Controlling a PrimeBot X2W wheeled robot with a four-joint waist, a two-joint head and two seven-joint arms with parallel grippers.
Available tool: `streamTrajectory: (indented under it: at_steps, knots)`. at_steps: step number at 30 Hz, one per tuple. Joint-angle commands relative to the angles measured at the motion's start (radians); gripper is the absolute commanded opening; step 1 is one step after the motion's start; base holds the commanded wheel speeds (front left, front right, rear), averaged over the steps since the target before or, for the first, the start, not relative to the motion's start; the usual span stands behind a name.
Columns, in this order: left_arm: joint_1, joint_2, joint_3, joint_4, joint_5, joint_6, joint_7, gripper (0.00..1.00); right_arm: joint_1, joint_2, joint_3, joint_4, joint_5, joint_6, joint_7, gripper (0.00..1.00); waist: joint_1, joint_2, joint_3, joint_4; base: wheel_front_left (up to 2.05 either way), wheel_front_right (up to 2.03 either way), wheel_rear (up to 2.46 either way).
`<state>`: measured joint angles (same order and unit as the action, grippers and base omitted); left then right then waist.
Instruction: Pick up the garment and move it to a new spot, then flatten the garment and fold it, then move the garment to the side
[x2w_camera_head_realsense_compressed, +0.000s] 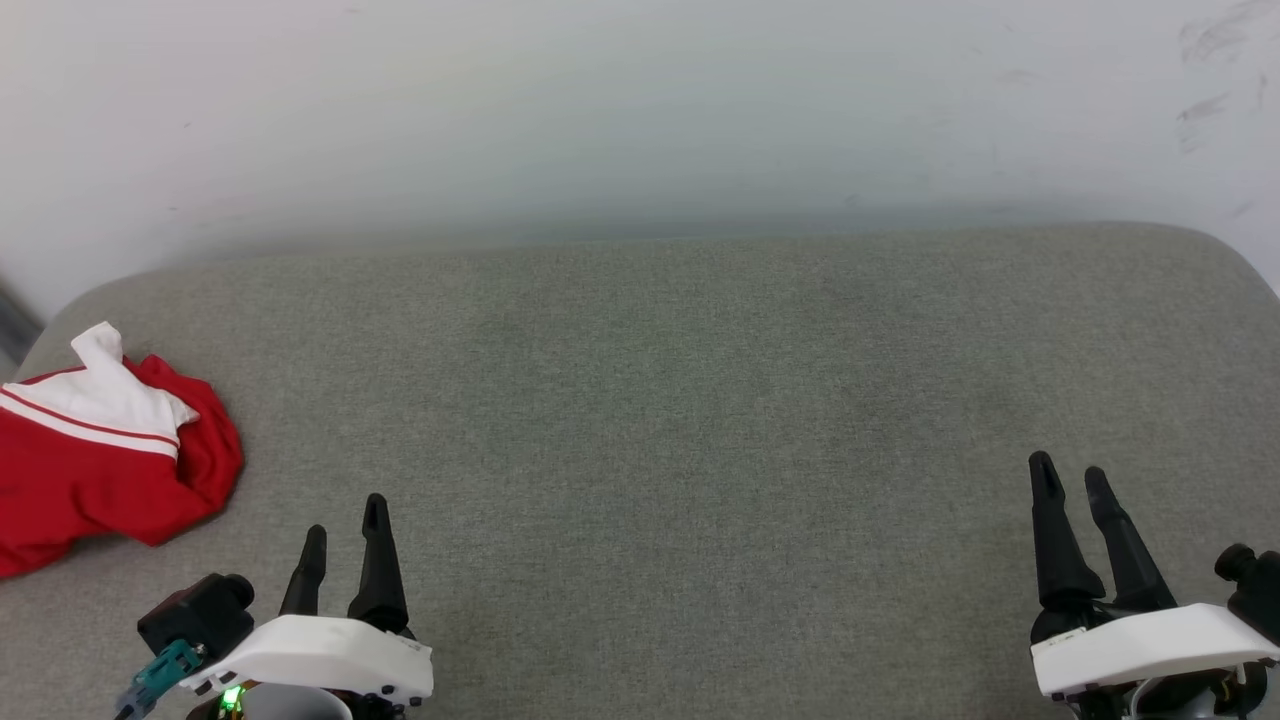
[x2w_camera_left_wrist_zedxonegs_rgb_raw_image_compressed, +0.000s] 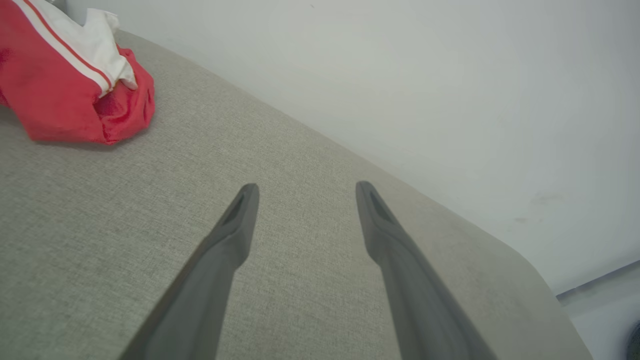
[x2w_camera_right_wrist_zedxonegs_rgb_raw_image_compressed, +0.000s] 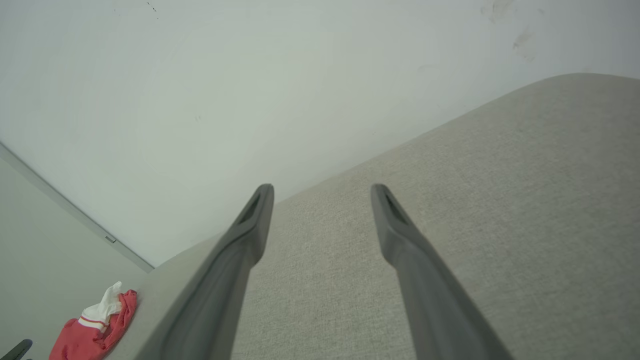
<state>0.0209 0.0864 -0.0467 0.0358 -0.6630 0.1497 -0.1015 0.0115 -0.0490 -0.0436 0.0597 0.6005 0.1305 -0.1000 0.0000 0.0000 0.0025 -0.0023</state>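
Nothing is lifted yet, so I judge I'm at the very first step: picking up the garment (x2w_camera_head_realsense_compressed: 100, 460). It lies bunched at the left edge of the grey surface (x2w_camera_head_realsense_compressed: 640, 400), toward the far left corner, a white sleeve folded over the red. My left claw (x2w_camera_head_realsense_compressed: 346, 515) hangs near it with fingers apart and empty. My right claw (x2w_camera_head_realsense_compressed: 1069, 466) is also spread and empty, well apart at the near right.

The next move calls for the left arm to swing left and come down on a raised fold, since soft cloth wants a deep pinch.

The left wrist view shows the heap close, stripe trim and all. The right wrist view shows it small at the surface's corner – whether it overhangs, I cannot tell.
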Motion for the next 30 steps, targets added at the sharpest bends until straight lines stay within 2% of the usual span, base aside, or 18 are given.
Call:
streamTrajectory:
  at_steps: [1,7,30]
  knots:
    - [0.000,0.013,-0.009,-0.018,0.035,0.011,-0.012,1.00,0.001,-0.002,0.004,-0.020,-0.043,0.000,-0.013,1.00,0.0000,0.0000,0.000,0.000,0.00,0.00,0.00]
    - [0.010,0.024,-0.035,-0.031,0.101,0.034,-0.029,1.00,0.014,-0.002,0.010,-0.033,-0.117,0.000,-0.030,1.00,0.0000,0.0000,-0.001,-0.001,0.00,0.00,0.00]
    - [0.055,0.045,-0.099,-0.085,0.323,0.076,-0.086,1.00,0.051,-0.002,0.029,-0.063,-0.328,0.000,-0.087,1.00,0.0000,0.0000,-0.003,-0.004,0.00,0.00,0.00]
